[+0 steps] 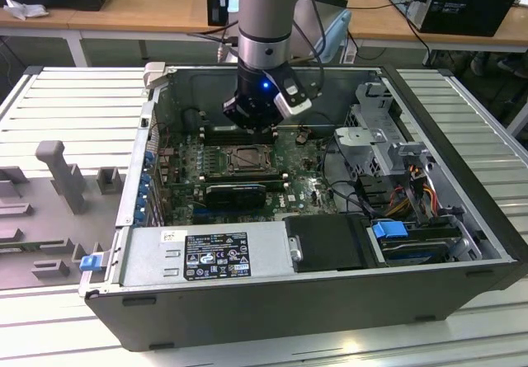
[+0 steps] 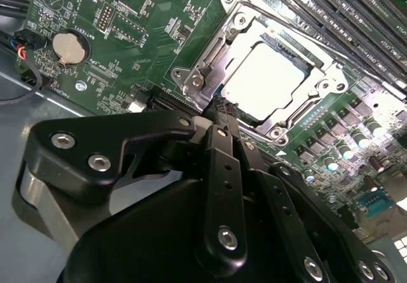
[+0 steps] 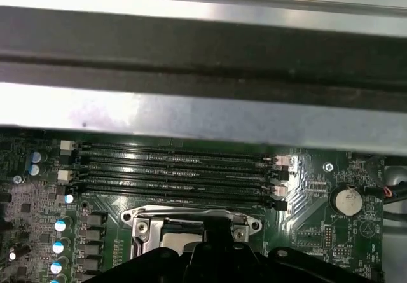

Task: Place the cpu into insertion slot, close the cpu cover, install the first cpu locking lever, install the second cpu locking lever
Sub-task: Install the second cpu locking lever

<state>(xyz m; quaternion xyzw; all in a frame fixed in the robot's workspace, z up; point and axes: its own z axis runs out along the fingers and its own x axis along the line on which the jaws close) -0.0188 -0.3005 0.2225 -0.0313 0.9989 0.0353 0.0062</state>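
Gripper, fingers pinched together and empty, hovers at the cpu cover edge, cpu seated just beyond.

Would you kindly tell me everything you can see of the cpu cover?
The cpu cover is a thin, shiny silver-grey metal frame with a square window, lying flat and closed over the pale cpu in the socket, green board around it. The black hand hovers at one edge; contact is unclear.
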